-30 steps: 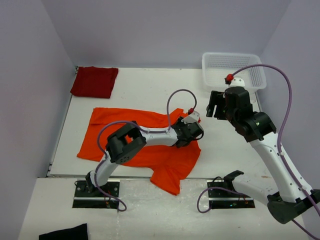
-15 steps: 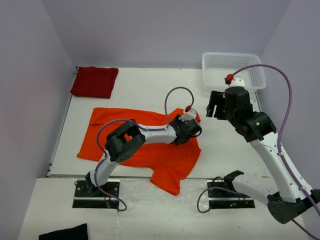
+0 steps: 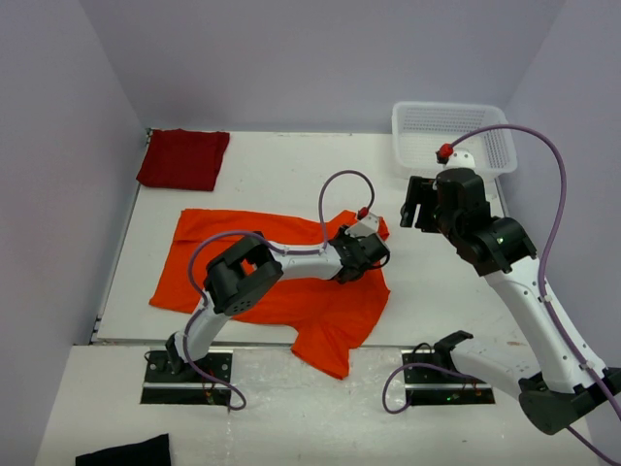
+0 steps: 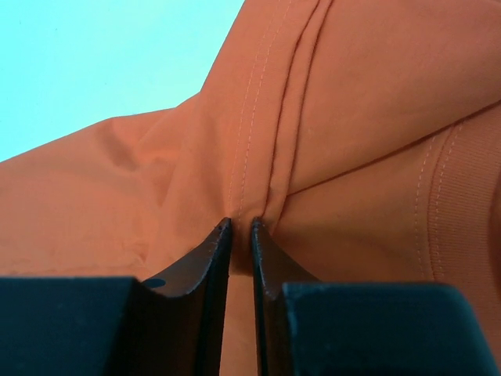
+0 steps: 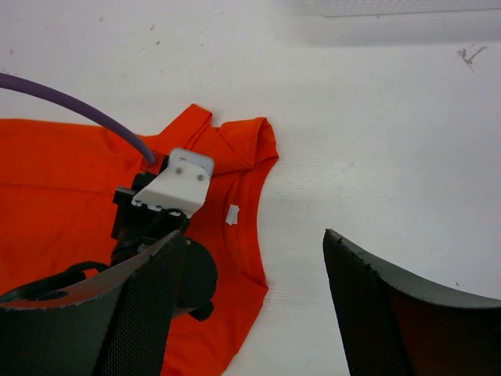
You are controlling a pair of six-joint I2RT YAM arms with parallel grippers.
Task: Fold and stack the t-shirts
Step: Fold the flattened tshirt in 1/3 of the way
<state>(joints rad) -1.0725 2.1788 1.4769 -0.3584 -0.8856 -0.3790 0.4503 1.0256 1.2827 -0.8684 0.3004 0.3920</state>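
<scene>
Left gripper (image 4: 240, 224) pinches a seam of the orange t-shirt (image 3: 179, 262); right gripper (image 5: 252, 236) gapes wide near the white basket (image 3: 485, 126).

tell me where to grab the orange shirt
Pinch the raised seam beside the collar, coming down from above. The orange shirt lies flat on the table, so that ridge likely offers the easiest hold; the left gripper grips it.
</scene>
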